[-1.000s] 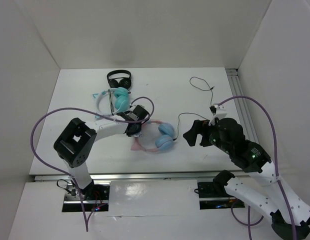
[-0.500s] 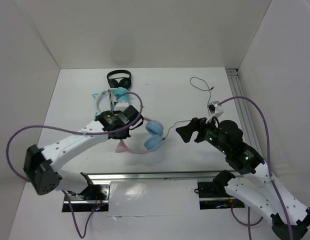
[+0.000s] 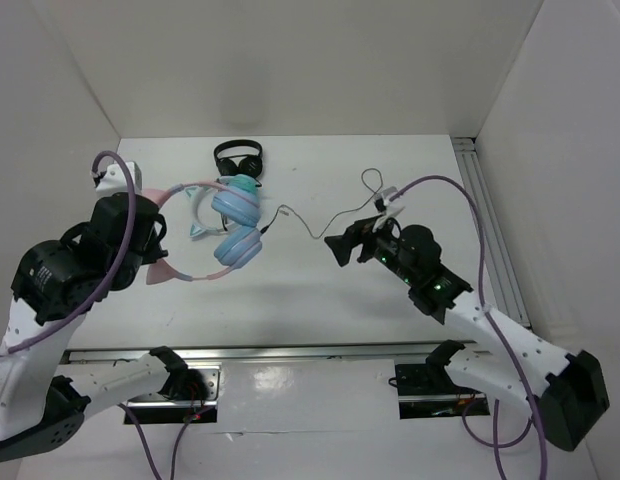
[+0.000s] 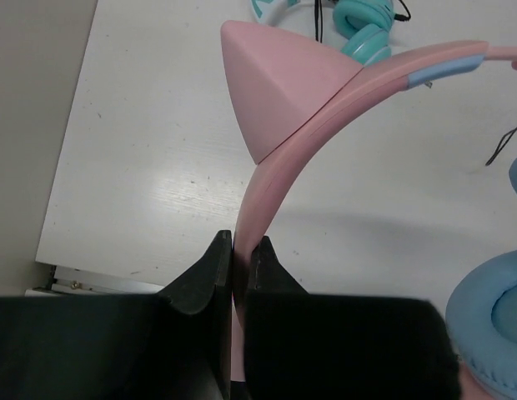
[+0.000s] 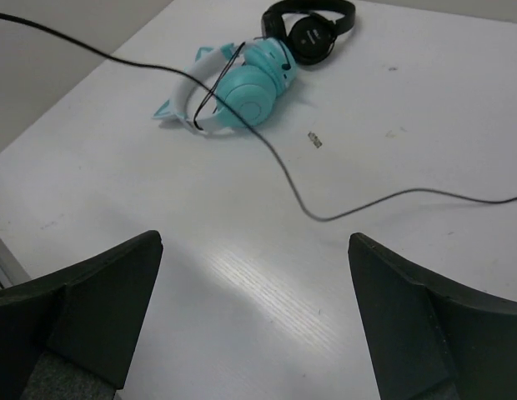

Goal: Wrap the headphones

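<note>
My left gripper [image 4: 240, 250] is shut on the pink headband of the headphones [image 3: 238, 246], which hang lifted over the left part of the table. In the left wrist view a pink cat ear [image 4: 275, 92] juts out just beyond my fingers and a light blue ear cup [image 4: 492, 321] shows at the lower right. The thin black cable [image 3: 308, 235] trails from the cups to the right across the table. My right gripper [image 3: 342, 247] hovers open over the table's middle, with the cable [image 5: 300, 200] lying just beyond its wide-spread fingers [image 5: 117, 283].
A white-band teal cat-ear pair [image 5: 242, 92] and a small black pair [image 5: 308, 29] lie at the back left of the white table [image 3: 290, 300]. White walls close in the left, back and right sides. A metal rail [image 3: 482, 200] runs along the right edge.
My left gripper closed on the headband, then lifted the headphones and carried them left and back. The cable was dragged along. My right gripper moved left and further over the table, staying open.
</note>
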Controlling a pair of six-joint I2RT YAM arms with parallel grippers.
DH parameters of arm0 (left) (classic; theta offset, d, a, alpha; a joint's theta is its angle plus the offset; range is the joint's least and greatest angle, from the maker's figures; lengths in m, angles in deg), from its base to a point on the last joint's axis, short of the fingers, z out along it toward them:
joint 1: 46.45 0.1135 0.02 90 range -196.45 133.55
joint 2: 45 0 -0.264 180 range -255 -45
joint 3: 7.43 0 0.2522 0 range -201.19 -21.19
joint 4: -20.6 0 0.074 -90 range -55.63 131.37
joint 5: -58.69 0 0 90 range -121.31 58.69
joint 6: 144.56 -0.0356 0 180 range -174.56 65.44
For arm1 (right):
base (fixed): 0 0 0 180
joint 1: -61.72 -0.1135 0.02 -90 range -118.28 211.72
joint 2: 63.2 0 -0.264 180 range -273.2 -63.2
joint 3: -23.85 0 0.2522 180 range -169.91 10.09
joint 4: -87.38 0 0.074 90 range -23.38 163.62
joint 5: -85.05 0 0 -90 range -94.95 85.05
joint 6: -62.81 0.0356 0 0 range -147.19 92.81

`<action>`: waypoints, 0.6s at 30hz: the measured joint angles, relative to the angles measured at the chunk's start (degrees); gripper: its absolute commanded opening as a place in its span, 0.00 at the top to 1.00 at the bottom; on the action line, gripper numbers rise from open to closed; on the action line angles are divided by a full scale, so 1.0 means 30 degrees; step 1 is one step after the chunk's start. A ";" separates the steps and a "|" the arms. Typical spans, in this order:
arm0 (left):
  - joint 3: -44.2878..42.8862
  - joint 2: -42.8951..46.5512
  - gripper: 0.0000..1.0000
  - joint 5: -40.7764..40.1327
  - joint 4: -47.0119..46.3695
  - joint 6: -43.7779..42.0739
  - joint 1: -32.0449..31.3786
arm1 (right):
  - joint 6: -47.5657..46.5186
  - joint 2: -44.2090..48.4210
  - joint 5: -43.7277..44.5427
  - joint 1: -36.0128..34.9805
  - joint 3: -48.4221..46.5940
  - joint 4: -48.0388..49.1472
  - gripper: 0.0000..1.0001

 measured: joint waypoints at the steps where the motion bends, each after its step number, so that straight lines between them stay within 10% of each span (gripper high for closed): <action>1: -0.0175 -0.0015 1.00 0.0168 0.0146 -0.0328 0.0066 | -0.0291 -0.0882 -0.0379 0.0000 -0.0015 0.0568 0.00; 12: -0.1596 -0.0568 1.00 0.2732 0.0678 -0.2084 0.1348 | -0.1231 -0.7825 -0.4022 0.0000 -0.0138 0.5646 0.07; 18: -0.2113 -0.0204 1.00 0.3599 0.0685 -0.2426 0.1829 | -0.0940 -1.0892 -0.5413 0.0000 -0.1545 0.7599 0.27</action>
